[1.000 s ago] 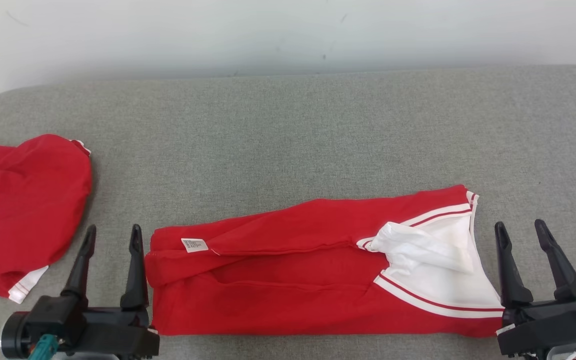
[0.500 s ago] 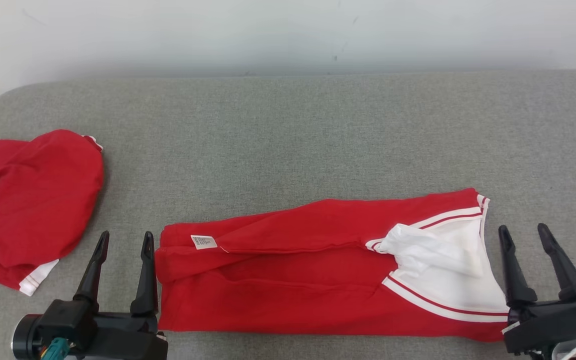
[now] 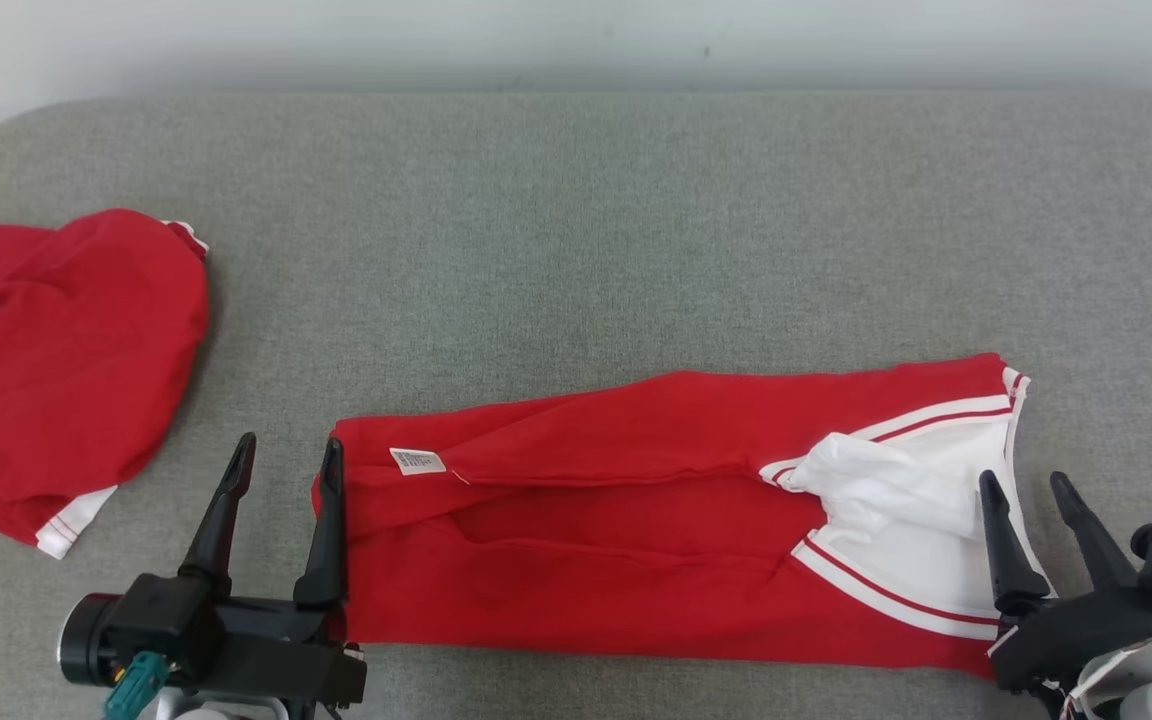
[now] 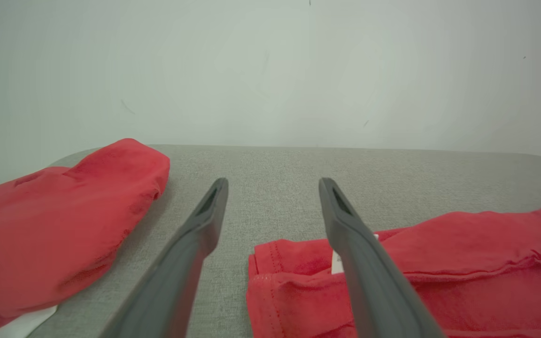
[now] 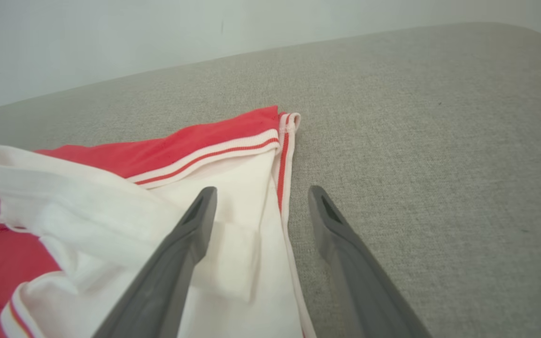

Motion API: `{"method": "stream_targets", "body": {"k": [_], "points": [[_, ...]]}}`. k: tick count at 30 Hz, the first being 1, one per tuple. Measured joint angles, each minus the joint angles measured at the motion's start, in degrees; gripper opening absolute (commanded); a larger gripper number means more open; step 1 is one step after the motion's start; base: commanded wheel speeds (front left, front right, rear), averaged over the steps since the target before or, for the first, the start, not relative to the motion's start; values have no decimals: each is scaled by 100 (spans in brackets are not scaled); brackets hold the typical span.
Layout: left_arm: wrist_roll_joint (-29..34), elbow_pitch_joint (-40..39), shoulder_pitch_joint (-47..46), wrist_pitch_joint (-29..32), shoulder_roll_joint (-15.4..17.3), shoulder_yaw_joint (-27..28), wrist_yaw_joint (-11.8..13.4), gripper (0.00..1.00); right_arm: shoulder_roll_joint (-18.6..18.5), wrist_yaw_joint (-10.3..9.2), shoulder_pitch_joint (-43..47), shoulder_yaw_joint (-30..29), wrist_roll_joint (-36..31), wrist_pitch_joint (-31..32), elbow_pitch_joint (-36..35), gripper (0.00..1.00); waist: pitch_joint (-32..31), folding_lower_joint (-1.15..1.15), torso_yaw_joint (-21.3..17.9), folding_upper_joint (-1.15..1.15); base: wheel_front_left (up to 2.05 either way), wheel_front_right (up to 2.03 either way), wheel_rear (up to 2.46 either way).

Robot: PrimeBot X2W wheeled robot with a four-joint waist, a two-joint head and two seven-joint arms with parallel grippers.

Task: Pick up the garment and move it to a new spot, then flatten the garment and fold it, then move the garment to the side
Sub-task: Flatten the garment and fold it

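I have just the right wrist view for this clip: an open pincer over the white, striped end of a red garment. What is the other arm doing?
Observer: The left pincer stands open at the opposite end of the folded red garment, with one finger lined up at its edge.
Operator: Anything else lying nearby?
Observer: Yes, a second red garment lies bunched at the far left, apart from the folded one.
Operator: Any marking on the folded one?
Observer: A small white label shows near its left end.
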Motion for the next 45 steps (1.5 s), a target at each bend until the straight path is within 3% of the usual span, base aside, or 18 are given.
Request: {"method": "stream_targets", "body": {"k": [6, 12, 13, 14, 20, 34, 40, 45], "points": [[32, 42, -120, 0, -82, 15, -88, 100, -55, 1, -291, 314, 223, -133, 711, 100, 209, 1, 25, 0, 0, 0, 0], [36, 89, -174, 0, -146, 146, -144, 100, -166, -8, -398, 686, 476, -268, 985, 100, 279, 0, 50, 0, 0, 0, 0], [42, 85, -174, 0, -151, 163, -144, 100, -165, -15, -408, 714, 477, -318, 996, 40, 278, 0, 43, 0, 0, 0, 0], [42, 78, -172, 0, -159, 187, -144, 100, -131, -15, -406, 711, 512, -389, 1005, 0, 278, 0, 33, 0, 0, 0, 0], [40, 13, -163, 0, -201, 313, -154, 100, -32, 14, -402, 606, 556, -567, 1045, 0, 292, 1, -37, 0, 0, 0, 0], [145, -94, -129, 0, -250, 474, -196, 100, -558, 4, -110, -934, 396, -691, 1001, 0, 328, 0, -283, 0, 0, 0, 0], [202, -94, -135, 0, -263, 485, -203, 100, -491, 3, -110, -909, 267, -697, 697, 0, 334, 0, -375, 0, 0, 0, 0], [225, -96, -137, 0, -275, 515, -223, 100, -311, 2, 21, -613, 76, -667, -247, 0, 299, 0, -415, 0, 0, 0, 0]]}}
